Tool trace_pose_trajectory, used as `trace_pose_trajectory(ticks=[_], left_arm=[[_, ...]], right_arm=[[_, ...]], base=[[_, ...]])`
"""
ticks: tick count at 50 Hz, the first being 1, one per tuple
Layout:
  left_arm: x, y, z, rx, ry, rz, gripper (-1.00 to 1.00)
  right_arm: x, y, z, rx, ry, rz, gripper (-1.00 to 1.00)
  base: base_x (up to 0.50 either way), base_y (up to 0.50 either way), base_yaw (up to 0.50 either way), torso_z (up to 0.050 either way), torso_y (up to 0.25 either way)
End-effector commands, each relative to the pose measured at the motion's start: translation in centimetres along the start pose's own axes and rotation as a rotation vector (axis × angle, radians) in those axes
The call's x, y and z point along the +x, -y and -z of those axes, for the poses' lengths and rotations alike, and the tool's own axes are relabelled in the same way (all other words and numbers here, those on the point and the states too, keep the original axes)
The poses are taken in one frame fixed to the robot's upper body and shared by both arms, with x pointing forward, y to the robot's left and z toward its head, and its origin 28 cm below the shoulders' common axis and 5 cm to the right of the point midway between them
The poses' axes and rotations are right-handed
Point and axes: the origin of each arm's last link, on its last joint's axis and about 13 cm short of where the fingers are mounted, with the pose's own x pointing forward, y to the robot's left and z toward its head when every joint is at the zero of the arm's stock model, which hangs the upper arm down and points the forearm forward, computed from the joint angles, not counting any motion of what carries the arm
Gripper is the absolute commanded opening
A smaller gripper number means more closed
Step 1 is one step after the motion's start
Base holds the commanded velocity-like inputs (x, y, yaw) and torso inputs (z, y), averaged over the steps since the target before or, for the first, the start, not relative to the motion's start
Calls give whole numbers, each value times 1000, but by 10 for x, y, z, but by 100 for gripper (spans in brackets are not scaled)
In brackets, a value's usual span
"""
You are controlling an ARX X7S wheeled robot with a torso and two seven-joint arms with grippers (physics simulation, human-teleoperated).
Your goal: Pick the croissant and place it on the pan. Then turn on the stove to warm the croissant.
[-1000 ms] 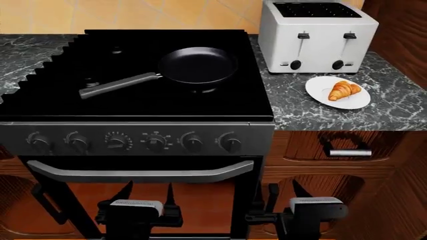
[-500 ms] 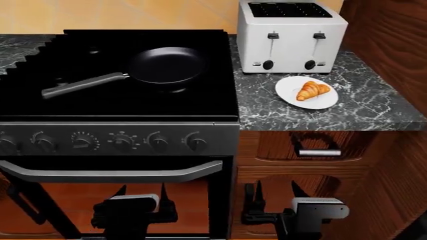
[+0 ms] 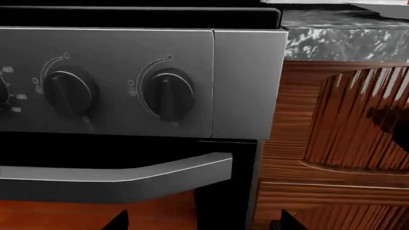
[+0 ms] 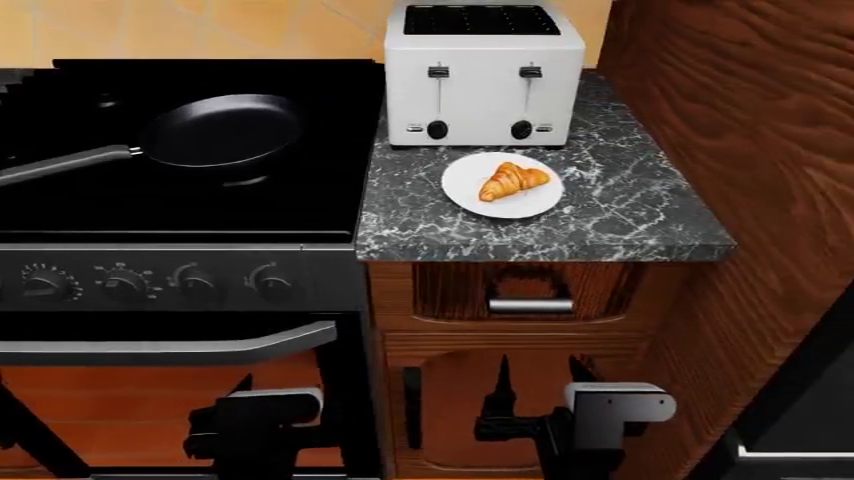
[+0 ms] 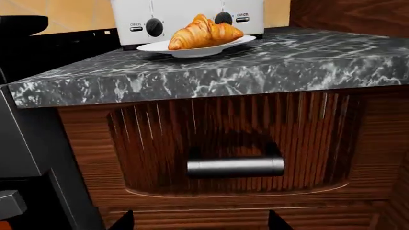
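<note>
You're on the approach: the croissant sits untouched on its plate. Raise your right gripper, fingers spread, up over the table.

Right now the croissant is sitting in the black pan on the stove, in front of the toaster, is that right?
Not quite. The croissant is on the white plate on the counter, in front of the toaster; the pan on the stove is empty, as the head view shows.
</note>
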Motion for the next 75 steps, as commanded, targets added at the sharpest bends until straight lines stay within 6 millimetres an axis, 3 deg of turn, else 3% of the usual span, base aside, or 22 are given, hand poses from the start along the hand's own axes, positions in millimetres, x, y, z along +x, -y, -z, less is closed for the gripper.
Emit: trace_pose_trajectory(ticks=[1,13,17,21,35,45,75], left_arm=[[0,1,1,22,2,4,100],[-1,2,0,7,-24,12,100],[-3,1,-9,-20,-70,19,100],[-9,0,-30,-29,-72,37,100],[-31,-15,-128,-15,1,114,100],[-39,-20,-175,0,32,164,100],[-45,-20,-196,-11,63,170,100]], right_arm=[[1,-2,0,2,-3,-1,100],[-8,4,-7,36,28,5,100],[-10,1,-10,-12,30,22,100],[-15,-1,-28,-35,65,8,100],[-29,-12,-124,0,159,-86,100],[-36,-3,-169,41,189,-113,100],[-42,0,-175,53,248,-152,100]], base=[[0,-500,0,0,0],[0,-365,0,0,0],[0,0,0,0,0],[0,0,0,0,0],[0,0,0,0,0],[0,0,0,0,0],[463,0,0,0,0]])
